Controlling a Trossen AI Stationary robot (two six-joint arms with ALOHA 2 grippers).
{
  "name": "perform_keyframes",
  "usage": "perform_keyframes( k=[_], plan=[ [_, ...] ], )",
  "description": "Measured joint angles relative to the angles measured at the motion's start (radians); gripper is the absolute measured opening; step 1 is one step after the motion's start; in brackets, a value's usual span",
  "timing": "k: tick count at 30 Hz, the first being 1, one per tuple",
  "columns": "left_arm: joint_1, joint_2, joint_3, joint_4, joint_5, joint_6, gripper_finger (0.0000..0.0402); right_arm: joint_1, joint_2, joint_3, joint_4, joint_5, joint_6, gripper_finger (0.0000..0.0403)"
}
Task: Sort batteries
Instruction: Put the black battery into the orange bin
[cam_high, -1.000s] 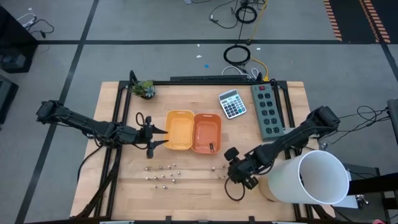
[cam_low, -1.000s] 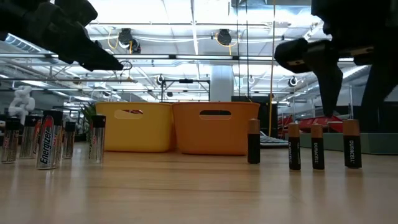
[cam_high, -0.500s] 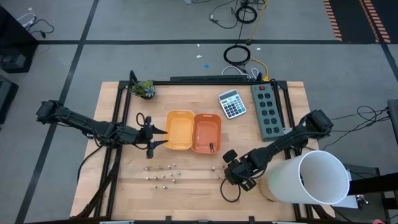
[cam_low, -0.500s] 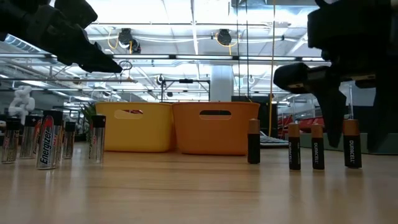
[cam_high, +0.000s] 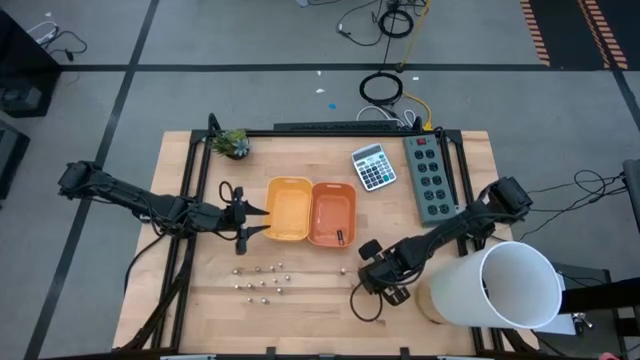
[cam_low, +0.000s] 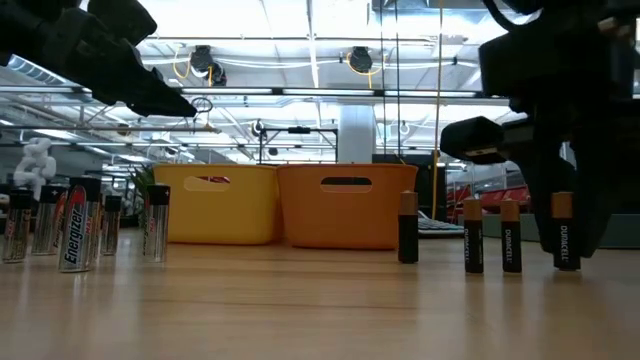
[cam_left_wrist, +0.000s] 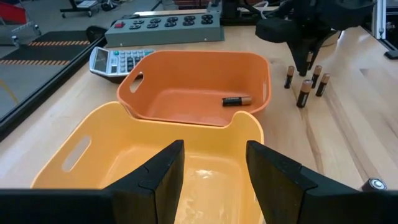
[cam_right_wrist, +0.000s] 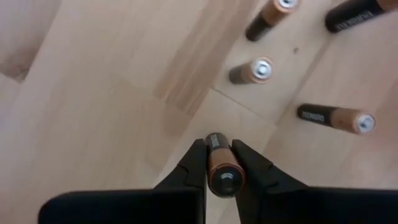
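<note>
- My right claw (cam_right_wrist: 217, 163) is down at the bench (cam_high: 320, 310) front right, fingers pinching a dark copper-top battery (cam_right_wrist: 219, 163) that stands upright; in the low view that battery (cam_low: 565, 232) sits between the dark fingers.
- Right claw from above (cam_high: 366, 283): just right of the battery rows, in front of the darker tray.
- Four more dark batteries (cam_right_wrist: 253, 70) stand near the pinched one; the low view shows three in a row (cam_low: 472, 235) to its left, apart from each other.
- Silver batteries (cam_low: 78, 224) stand grouped at the low view's left; from above they are the small dots (cam_high: 262, 280) in front of the trays.
- My left claw (cam_left_wrist: 213, 163) hovers at the yellow tray (cam_high: 289, 209), fingers spread, nothing between them; seen from above (cam_high: 258, 221) it's at that tray's left edge.
- Orange tray (cam_high: 334, 213) touches the yellow one on its right; one dark battery lies flat (cam_left_wrist: 237, 101) inside it.
- Yellow tray looks empty in the left wrist view.
- Calculator (cam_high: 373, 166) and power strip (cam_high: 429, 177) lie behind the trays, plant (cam_high: 233, 142) at back left.
- White cylinder (cam_high: 497, 287) at the bench's right front corner.
</note>
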Motion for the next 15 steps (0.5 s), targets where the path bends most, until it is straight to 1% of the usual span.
perform_keyframes(
  k=[6,8,10,13,15],
  plan=[
    [0.0,0.0,0.0,-0.003,0.001,-0.027,0.0182,-0.042,-0.013,0.0,-0.076,0.01,0.007,0.0028],
    [0.0,0.0,0.0,-0.003,0.0,-0.027,0.0182,-0.067,-0.028,-0.002,-0.116,0.04,0.011,0.0028],
    [0.0,0.0,0.0,-0.001,0.0,-0.042,0.0182,-0.095,-0.049,-0.002,-0.158,0.107,0.022,0.0028],
    [0.0,0.0,0.0,0.001,-0.001,-0.072,0.0182,-0.145,-0.075,-0.002,-0.235,0.241,0.037,0.0028],
    [0.0,0.0,0.0,0.001,-0.007,-0.083,0.0182,-0.182,-0.094,-0.002,-0.247,0.327,0.037,0.0028]
  ],
)
